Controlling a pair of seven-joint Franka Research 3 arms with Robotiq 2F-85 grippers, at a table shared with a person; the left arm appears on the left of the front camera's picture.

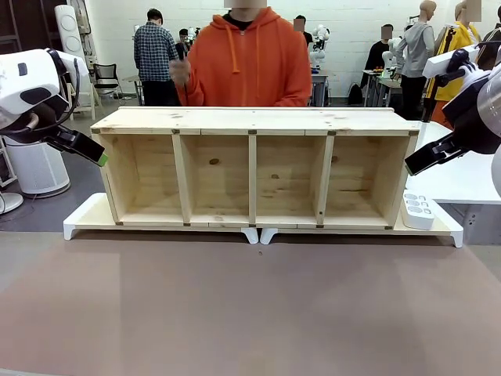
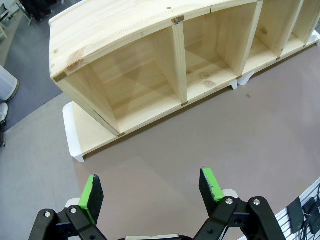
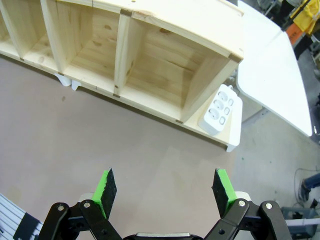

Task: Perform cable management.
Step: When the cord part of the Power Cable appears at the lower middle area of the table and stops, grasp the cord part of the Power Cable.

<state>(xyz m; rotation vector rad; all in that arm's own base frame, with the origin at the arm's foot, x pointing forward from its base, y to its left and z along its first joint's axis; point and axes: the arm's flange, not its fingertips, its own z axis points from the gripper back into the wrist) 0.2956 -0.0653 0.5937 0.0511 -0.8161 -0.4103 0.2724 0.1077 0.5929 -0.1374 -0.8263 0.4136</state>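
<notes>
The tabletop (image 1: 250, 313) lies open before the wooden shelf (image 1: 250, 119); a power strip (image 1: 419, 210) stands at its right end.

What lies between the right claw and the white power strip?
Right wrist view: bare brown tabletop from the right claw to the white base carrying the power strip.

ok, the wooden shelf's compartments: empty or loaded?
Empty: all four compartments of the shelf show bare wood. The power strip sits outside, by its right end.

Lab or workshop hall: white wall (image 1: 352, 23) far; black office chair (image 1: 106, 78) far left; white work table (image 1: 462, 176) right; person in checked shirt (image 1: 154, 51) far.
</notes>
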